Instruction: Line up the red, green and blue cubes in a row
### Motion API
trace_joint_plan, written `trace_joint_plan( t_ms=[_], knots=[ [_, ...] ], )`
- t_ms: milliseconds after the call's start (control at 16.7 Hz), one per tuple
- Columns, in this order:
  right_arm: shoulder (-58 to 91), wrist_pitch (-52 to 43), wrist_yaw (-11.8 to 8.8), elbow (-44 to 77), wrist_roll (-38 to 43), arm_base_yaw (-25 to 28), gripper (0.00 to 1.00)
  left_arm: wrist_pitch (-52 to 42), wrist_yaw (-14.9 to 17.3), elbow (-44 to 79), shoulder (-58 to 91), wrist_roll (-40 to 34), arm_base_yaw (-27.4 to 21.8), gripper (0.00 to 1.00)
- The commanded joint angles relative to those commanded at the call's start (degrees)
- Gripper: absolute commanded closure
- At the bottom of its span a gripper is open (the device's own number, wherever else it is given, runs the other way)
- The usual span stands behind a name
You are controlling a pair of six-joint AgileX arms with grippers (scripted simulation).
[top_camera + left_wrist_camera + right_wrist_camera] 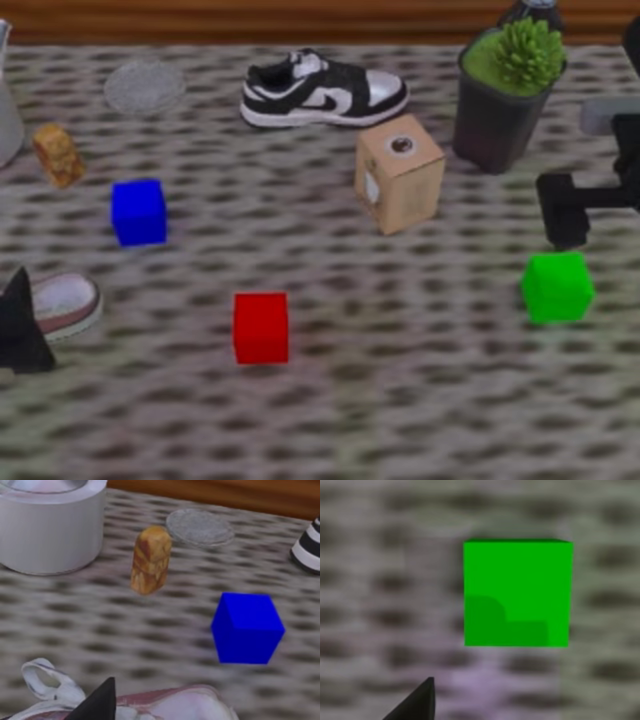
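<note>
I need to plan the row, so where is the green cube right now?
In the top view the green cube sits at the table's right side, just below the right gripper and right of the tan wooden box.

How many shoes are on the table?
2: a black-and-white sneaker at the far middle, and a pink-white shoe at the left edge, partly hidden by the left gripper.

A black-and-white sneaker [325,90] lies at the far edge, with a clear round dish [145,86] to its left and a potted plant [508,90] to its right. A tan wooden box [400,172] with a round hole stands near the sneaker. A mottled yellow-brown block [58,154] and a pink shoe [65,303] sit at the left side.
</note>
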Motion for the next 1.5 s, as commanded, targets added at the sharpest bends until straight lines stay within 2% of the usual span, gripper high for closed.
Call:
trace_joint_plan(
  t_ms=[360, 780, 1260, 1500],
  knots=[
    [15.07, -8.1, 0.01, 12.4, 1.73, 2.19, 0.0, 10.65, 0.94, -9.18, -15.14, 8.75, 3.27, 0.0],
    [16.19, -8.39, 0.0, 13.13, 1.8, 2.1, 0.0, 11.44, 1.0, -9.67, -16.29, 9.44, 3.41, 0.0],
    [22.27, 6.52, 0.05, 4.56, 2.0, 2.42, 0.0, 11.44, 1.0, -9.67, -16.29, 9.44, 3.41, 0.0],
    [22.91, 7.68, 0.05, 3.78, 2.04, 2.45, 0.0, 11.44, 1.0, -9.67, -16.29, 9.44, 3.41, 0.0]
  ],
)
